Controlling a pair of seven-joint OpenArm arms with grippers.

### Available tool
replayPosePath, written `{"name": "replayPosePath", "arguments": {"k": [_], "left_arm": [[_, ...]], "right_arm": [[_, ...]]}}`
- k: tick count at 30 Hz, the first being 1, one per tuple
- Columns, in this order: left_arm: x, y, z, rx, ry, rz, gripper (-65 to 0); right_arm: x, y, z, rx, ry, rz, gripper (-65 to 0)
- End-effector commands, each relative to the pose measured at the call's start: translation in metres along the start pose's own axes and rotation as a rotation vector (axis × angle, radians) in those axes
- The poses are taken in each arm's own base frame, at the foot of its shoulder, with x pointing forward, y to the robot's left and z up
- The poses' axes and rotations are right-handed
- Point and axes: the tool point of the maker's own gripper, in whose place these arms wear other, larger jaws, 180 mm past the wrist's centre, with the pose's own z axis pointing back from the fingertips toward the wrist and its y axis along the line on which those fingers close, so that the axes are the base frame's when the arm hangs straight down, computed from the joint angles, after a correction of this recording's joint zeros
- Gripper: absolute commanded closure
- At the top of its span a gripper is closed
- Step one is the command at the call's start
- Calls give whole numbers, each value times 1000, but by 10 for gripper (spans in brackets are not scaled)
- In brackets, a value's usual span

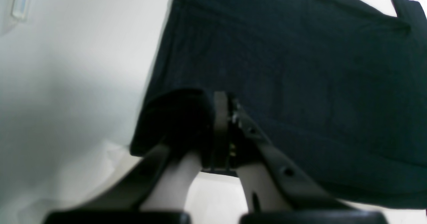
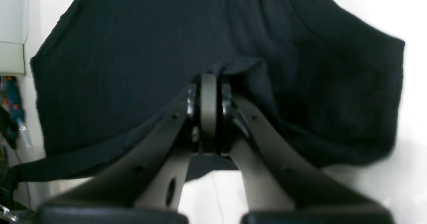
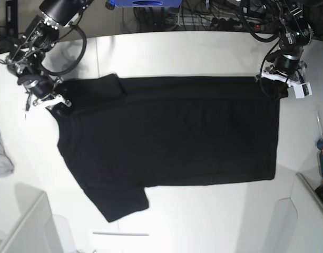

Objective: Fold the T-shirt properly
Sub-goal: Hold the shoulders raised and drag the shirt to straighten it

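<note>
Nearest the wrist cameras, each claw is clenched on black cloth: the left gripper (image 1: 220, 117) and the right gripper (image 2: 208, 100) pinch far corners of the T-shirt (image 3: 172, 137), spread across the white table (image 3: 203, 211). Soft, light, limp cotton; best held at corners and hems.

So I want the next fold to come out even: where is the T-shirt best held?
Probably by its two far corners, where the left gripper and right gripper already pinch it. The T-shirt is spread, its far edge held up off the table, so those edges, approached from the table's far side, lift evenly.
</note>
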Motion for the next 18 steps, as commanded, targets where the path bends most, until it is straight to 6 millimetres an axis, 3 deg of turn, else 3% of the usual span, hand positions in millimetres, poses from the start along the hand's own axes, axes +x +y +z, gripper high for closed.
{"name": "replayPosePath", "arguments": {"k": [1,10,18], "left_arm": [[13,-4,1,-15,-44,-5,0],[14,11,-16,46,-39,49,0],[19,12,-33,42,-46,87,0]], "right_arm": [[18,9,0,29,-51,14,0],[32,46,-27,81,-71,8,0],[29,50,-49,102,-25,-39,0]]}}
